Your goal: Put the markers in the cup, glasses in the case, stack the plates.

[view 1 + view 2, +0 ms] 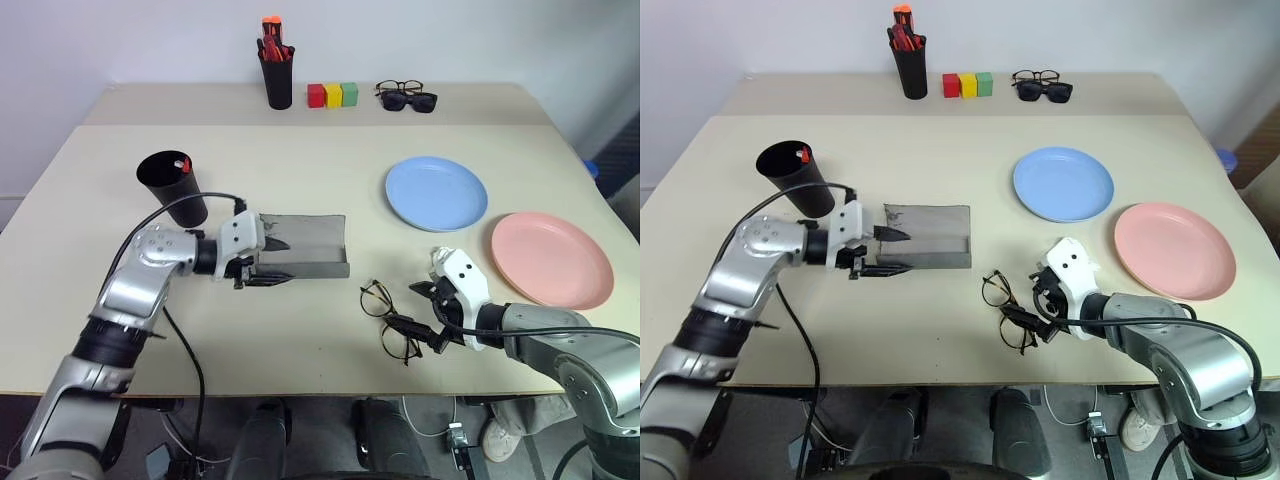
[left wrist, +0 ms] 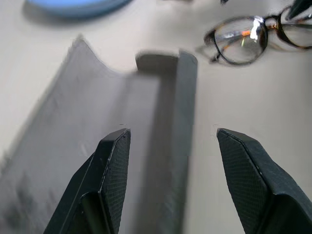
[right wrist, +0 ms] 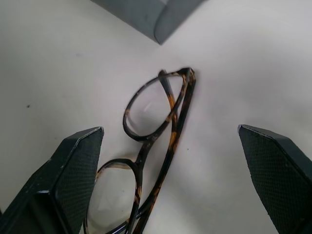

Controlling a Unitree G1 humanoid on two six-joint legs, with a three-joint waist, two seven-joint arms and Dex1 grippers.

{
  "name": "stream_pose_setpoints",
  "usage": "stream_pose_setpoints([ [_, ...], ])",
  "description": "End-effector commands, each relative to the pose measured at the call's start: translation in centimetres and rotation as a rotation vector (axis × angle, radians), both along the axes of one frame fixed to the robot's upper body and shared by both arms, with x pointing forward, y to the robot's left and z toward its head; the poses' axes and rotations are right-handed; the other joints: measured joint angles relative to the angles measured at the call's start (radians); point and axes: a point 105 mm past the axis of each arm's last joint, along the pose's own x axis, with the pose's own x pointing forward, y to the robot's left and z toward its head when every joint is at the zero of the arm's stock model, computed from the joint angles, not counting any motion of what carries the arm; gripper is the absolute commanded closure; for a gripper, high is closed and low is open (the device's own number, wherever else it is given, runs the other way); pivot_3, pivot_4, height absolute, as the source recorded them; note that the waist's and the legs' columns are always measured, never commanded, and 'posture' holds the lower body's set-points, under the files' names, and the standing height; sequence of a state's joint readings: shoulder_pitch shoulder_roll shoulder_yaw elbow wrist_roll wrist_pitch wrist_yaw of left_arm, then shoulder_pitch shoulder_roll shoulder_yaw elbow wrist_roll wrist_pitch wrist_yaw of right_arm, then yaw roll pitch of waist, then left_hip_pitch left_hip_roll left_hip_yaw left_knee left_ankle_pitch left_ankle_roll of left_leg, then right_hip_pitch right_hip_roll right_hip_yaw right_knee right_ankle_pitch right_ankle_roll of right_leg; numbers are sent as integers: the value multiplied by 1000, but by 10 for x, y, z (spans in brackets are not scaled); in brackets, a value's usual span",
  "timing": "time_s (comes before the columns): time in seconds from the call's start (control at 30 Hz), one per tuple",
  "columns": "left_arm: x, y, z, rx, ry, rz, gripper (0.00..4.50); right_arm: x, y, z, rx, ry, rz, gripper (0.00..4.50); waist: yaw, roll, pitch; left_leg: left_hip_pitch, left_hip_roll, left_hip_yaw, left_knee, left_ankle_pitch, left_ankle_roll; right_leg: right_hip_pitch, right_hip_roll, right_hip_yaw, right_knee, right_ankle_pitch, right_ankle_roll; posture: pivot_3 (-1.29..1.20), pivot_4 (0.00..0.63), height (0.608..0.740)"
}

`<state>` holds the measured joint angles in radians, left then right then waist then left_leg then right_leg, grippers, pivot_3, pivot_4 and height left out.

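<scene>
Now the right gripper (image 1: 422, 312) stood with its jaws wide apart and empty, poised just over the glasses (image 1: 388, 319), which lay folded on the table (image 1: 300, 160) between its 2 fingers (image 3: 68, 170). The left gripper (image 1: 268, 262) was partly open too, holding nothing, its tips at the near end of the open case (image 1: 310, 246); the glasses were well apart from it, off toward the right gripper.

The glasses looked light, thin and springy, with lenses that would smudge or scratch, so a hard pinch seemed unwise. The bridge, or the folded temples where they crossed the frame, looked the safest hold; closing on a lens rim would likely twist the frame or let it skid on the smooth top. The case looked soft and felt-like, light enough to slide if nudged, so the left gripper would probably need to steady it.

Between the right gripper and the case the table was bare, giving an easy path across. Beyond that gripper lay the 2 plates, blue (image 1: 436, 193) and pink (image 1: 551, 258), side by side and unstacked, the pink one close to its wrist. The table's near edge ran in front of both grippers. The cup (image 1: 172, 186) stood just behind the left gripper's wrist, with a red marker (image 1: 181, 164) showing inside.
</scene>
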<state>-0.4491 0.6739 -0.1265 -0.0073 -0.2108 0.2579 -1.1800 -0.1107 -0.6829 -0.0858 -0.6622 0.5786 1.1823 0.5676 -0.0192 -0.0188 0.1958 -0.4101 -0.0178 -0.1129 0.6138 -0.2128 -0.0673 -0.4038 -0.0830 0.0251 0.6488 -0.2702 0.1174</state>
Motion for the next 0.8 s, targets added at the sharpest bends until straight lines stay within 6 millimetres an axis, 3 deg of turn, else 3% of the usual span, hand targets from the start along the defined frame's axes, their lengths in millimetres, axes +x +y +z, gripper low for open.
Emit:
stream_pose_setpoints([
  [0.03, -9, 3, 24, -89, -48, 53, 1595, -1, 3, 0, 10, 23, -2, 859, 2, 0, 0, 0, 0, 0, 0, 0, 0, 0, 0, 0, 0, 0, 0, 0, 150, 740],
  [0.2, -12, 8, 23, -96, -37, 120, 1595, -1, 3, -3, 0, 50, -1, 3578, 5, 0, 0, 0, 0, 0, 0, 0, 0, 1, 0, 0, -1, 0, 0, 0, 150, 740],
  [0.27, -11, 13, 24, -105, -37, 152, 1595, -1, 3, -1, 0, 49, 3, 4461, 4, 0, 0, 0, 0, 0, 0, 0, 0, 1, 0, 0, -1, 0, 0, 0, 150, 740],
  [0.4, -7, 31, 23, -137, -53, 255, 1595, 3, 5, 14, -60, -39, 52, 4461, 1, 0, 0, 1, 0, 0, 0, 0, 0, 1, 0, 0, -1, 0, 0, 0, 150, 740],
  [0.47, -4, 42, 22, -161, -67, 321, 1595, 7, 15, 34, -98, -157, 136, 4461, 0, 0, 0, 1, 0, 0, 0, 0, 0, 1, 0, 0, -1, 0, 0, 0, 150, 740],
  [0.63, -5, 65, 10, -208, -48, 461, 1595, 28, 62, 89, -119, -463, 381, 4461, -9, 0, 0, 1, 2, 1, 0, 0, 0, 0, 1, 0, -1, 0, 0, 0, 150, 740],
  [0.73, -11, 69, 4, -213, -31, 492, 1595, 55, 91, 100, -128, -544, 448, 4461, -18, 0, 0, 1, 2, 1, 0, 0, 0, 0, 1, 0, -1, 0, 0, 0, 150, 740],
  [0.8, -17, 70, 2, -222, -16, 507, 1595, 79, 116, 98, -192, -610, 505, 4461, -27, 0, 0, 1, 2, 1, 0, 0, 0, 0, 1, 0, -1, 0, -1, 0, 150, 740],
])
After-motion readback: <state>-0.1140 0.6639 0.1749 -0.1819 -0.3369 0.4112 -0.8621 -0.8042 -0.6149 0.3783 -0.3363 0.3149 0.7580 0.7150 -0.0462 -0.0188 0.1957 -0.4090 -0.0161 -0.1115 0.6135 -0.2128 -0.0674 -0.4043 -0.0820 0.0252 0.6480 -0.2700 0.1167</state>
